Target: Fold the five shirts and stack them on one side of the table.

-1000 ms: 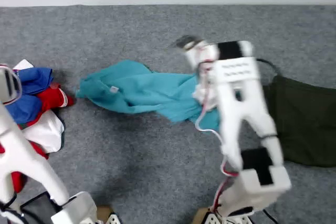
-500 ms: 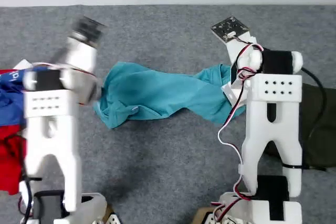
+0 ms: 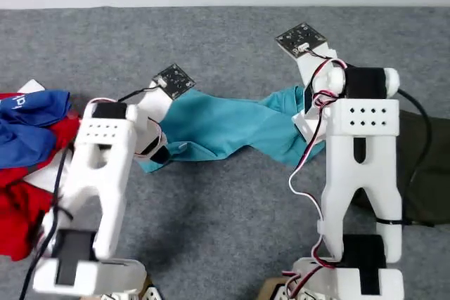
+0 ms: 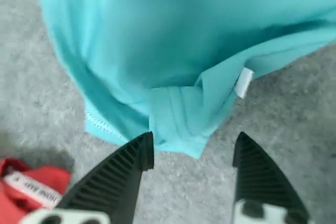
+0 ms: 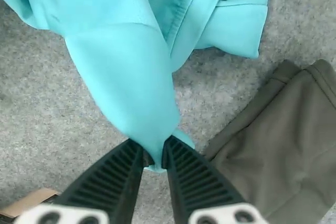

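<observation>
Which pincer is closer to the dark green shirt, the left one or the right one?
Right. The right pincer, shut on the teal shirt, is just beside the dark green shirt; the left pincer is open at the teal shirt's far end.

Grey carpeted table [image 3: 211,33]: teal shirt [image 3: 225,128], olive shirt [image 3: 425,166], red-blue heap [image 3: 28,145]

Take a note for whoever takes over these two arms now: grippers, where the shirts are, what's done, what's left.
Right gripper: shut on one end of the teal shirt.
Left gripper: open, poised at its other end.
Dark green shirt lies flat, right side of the table; blue shirt and red shirt are heaped at left.
Done: no stack visible.
Left: fold teal, then the heap, stack all.
</observation>
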`<state>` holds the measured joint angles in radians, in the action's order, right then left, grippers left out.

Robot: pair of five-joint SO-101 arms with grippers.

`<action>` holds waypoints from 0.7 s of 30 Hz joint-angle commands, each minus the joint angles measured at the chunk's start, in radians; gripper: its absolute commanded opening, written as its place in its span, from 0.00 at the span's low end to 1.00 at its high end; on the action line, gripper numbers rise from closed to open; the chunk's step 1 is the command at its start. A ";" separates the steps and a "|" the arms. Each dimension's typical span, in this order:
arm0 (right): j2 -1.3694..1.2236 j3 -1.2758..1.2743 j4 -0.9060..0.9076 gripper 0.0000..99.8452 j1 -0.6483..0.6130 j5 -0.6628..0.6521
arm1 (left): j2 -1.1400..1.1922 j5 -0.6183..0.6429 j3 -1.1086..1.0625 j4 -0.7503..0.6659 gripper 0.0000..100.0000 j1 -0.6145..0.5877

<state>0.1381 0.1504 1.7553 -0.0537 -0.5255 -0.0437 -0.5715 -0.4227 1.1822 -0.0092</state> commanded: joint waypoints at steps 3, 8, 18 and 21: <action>0.051 0.005 0.042 0.01 -0.004 -0.002 | 0.107 -0.020 0.101 -0.018 0.25 0.000; 0.053 0.005 0.042 0.01 -0.002 -0.002 | 0.160 -0.060 0.114 -0.020 0.13 -0.003; 0.173 0.011 0.042 0.01 0.002 -0.006 | -0.046 -0.064 0.328 0.207 0.00 -0.017; 0.240 0.012 0.041 0.01 0.004 -0.006 | -0.160 -0.063 0.392 0.241 0.00 -0.018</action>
<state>0.2885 0.1504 1.7553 -0.0537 -0.5255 -0.0698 -0.6299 -0.1128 1.3848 -0.0199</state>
